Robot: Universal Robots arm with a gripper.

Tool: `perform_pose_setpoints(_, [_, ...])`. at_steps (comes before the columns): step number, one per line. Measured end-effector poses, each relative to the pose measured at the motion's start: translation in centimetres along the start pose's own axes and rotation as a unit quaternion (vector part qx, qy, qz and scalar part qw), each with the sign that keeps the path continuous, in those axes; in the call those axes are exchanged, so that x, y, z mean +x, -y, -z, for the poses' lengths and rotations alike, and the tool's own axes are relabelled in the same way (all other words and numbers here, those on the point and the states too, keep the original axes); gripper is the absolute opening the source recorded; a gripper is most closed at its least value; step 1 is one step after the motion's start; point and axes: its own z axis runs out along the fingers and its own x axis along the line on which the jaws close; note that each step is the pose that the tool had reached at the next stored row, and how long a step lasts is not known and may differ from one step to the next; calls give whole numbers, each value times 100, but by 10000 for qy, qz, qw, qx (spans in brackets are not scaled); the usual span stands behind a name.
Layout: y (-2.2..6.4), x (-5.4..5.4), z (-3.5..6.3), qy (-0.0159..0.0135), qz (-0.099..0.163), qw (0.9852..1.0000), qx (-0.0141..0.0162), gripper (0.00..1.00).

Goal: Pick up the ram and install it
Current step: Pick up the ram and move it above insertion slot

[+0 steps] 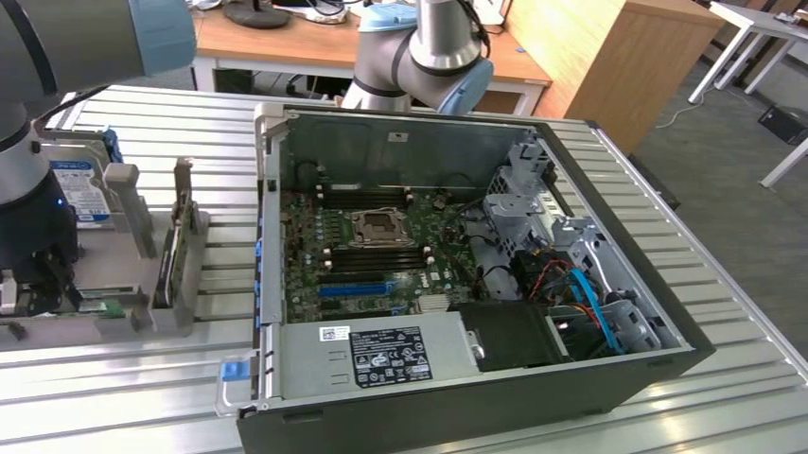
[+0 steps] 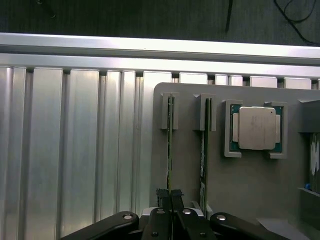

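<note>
Bright, even indoor light; glare on aluminium table; soft shadow inside computer case.

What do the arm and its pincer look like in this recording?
The arm has silver-grey tubular segments with light-blue joint caps. The pincer is black, with flat linkage bars pinned by silvery rivets.

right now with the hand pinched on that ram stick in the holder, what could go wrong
1. The hand grips the ram by its thin edge, so the stick might slip or tilt in the grip.
2. The ram stands in a narrow slot of the grey holder; a crooked pull could bind it.
3. A second stick stands close beside it and could get knocked.
</note>
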Motion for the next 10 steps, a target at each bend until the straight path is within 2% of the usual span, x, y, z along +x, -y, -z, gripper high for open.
perform_pose_setpoints(10, [-6, -4, 184, 0, 0, 10000, -5, 12])
